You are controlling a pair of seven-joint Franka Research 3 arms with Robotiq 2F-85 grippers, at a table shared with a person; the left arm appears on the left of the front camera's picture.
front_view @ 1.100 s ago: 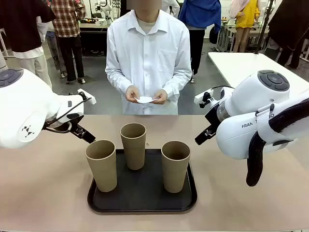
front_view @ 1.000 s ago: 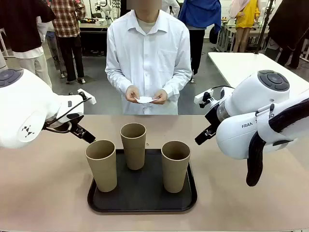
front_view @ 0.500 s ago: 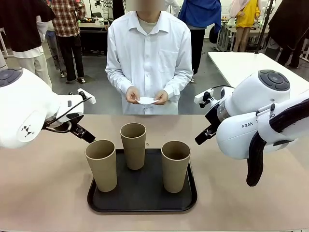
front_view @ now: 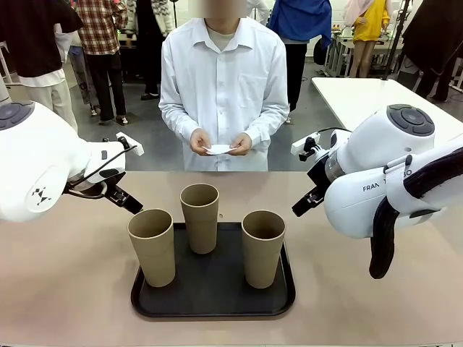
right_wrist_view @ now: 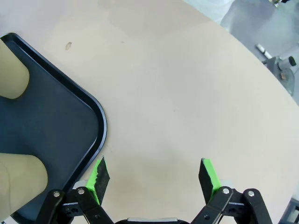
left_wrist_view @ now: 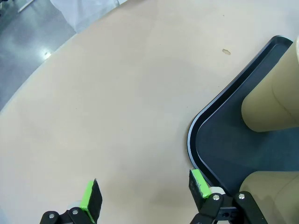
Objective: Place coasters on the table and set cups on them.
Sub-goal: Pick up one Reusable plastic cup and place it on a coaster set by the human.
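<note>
Table is sitting between the robot and the person, its top bare apart from the tray. No coaster is lying on it yet.

Black tray is sitting mid-table on the robot's side, holding all three cups and nothing else.

Cups are standing upright, mouths up, long axis vertical, and all look empty: left cup and right cup in the front row, middle cup behind and between them.

Left gripper is hanging over bare table just beside the tray's left corner, jaws fully apart, gripping nothing. The left cup is its nearest.

Right gripper is mirroring that off the tray's right corner, jaws wide apart, empty. The right cup is its nearest.

Coasters are sitting as a small white stack in the person's hands, above the table's far edge and roughly centred. They are well apart from both grippers and neither arm looks clearly nearer. Judging from this, coasters need laying down first, then cups lifting straight up off the tray.
</note>
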